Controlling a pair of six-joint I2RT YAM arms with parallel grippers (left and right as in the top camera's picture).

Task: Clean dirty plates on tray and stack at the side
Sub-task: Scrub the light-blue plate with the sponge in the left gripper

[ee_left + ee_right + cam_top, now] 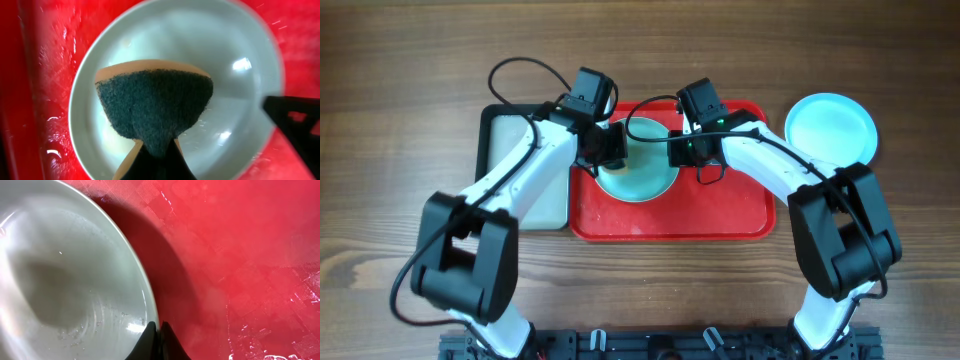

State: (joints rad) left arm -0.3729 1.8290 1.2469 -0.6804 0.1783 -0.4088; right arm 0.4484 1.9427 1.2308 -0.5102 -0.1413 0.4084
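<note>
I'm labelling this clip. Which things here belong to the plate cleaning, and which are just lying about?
In use: red tray, pale plate, sponge, blue plate beside the tray.
Lying about: black-rimmed tray.

Glossy plate (240, 125), rough fibrous sponge (155, 110)

Black-rimmed tray (506, 136) (pale inside), sponge (155, 107)

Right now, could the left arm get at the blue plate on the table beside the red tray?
Probably not: the right arm lies across the way to that plate, and the left jaws are shut on a sponge.
</note>
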